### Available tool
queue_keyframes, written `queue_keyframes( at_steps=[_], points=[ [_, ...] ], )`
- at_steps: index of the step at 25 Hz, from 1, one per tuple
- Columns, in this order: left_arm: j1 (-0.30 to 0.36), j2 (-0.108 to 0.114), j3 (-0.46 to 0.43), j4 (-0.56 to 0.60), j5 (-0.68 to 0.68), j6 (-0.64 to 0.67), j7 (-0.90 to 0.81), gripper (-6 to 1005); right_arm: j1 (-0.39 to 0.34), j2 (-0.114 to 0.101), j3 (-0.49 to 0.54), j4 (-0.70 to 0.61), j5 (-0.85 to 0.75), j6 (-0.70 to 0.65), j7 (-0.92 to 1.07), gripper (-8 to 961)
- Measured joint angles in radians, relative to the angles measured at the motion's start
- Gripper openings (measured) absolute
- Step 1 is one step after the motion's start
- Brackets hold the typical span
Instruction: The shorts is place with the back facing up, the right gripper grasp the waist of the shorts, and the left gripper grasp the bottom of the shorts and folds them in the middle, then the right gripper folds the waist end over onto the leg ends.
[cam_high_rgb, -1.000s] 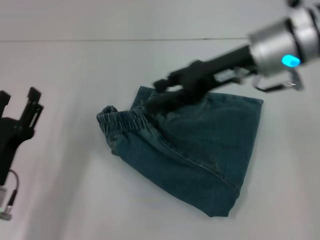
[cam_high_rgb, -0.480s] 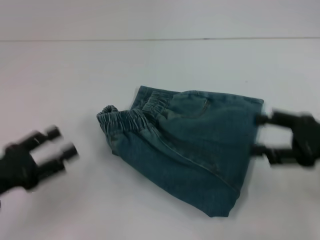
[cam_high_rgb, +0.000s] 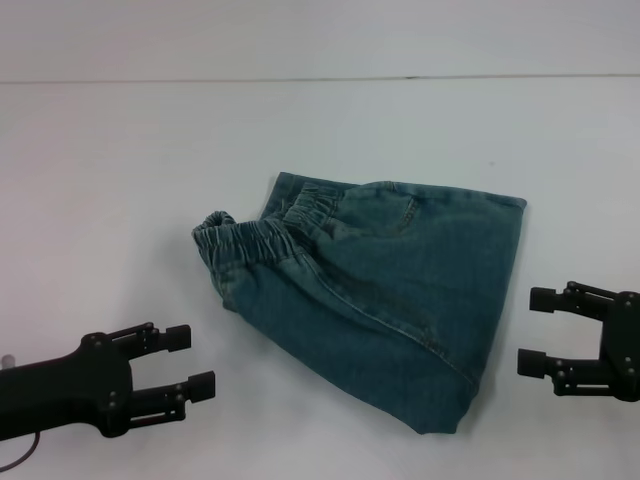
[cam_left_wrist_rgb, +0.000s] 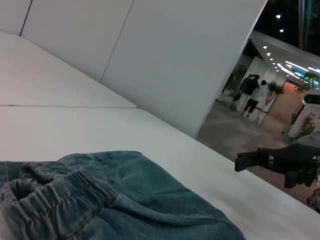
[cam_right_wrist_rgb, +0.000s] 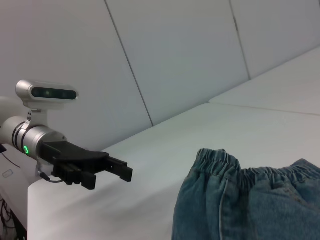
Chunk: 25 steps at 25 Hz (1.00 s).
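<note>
The blue-green denim shorts (cam_high_rgb: 400, 300) lie folded on the white table (cam_high_rgb: 120, 160). Their ruched waist (cam_high_rgb: 255, 240) bunches at the left end, and a straight flat edge (cam_high_rgb: 500, 300) runs down the right side. My left gripper (cam_high_rgb: 192, 360) hovers open at the lower left, fingers pointing toward the shorts and apart from them. At the right, my right gripper (cam_high_rgb: 534, 330) is open just off the flat edge, holding nothing. The left wrist view shows the waist (cam_left_wrist_rgb: 50, 192) close by and the right gripper (cam_left_wrist_rgb: 250, 164) beyond. The right wrist view shows the shorts (cam_right_wrist_rgb: 250, 205) and the left gripper (cam_right_wrist_rgb: 117, 175).
Bare white tabletop surrounds the shorts on all sides. The table's far edge (cam_high_rgb: 320, 78) meets a pale wall behind. Beyond the table, the left wrist view shows an open hall with people standing far off (cam_left_wrist_rgb: 252, 92).
The right arm, which reached over the waist a second ago, has drawn back to the right and stands open. The left gripper swung from the far left down to the lower left.
</note>
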Motion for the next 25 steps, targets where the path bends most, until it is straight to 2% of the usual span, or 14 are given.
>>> queue_keyframes(
  at_steps=[25],
  points=[
    [0.001,0.000,-0.003,0.004,-0.005,0.005,-0.007,797,0.024,0.006,-0.010,0.006,-0.026,0.001,0.001,955]
  ],
)
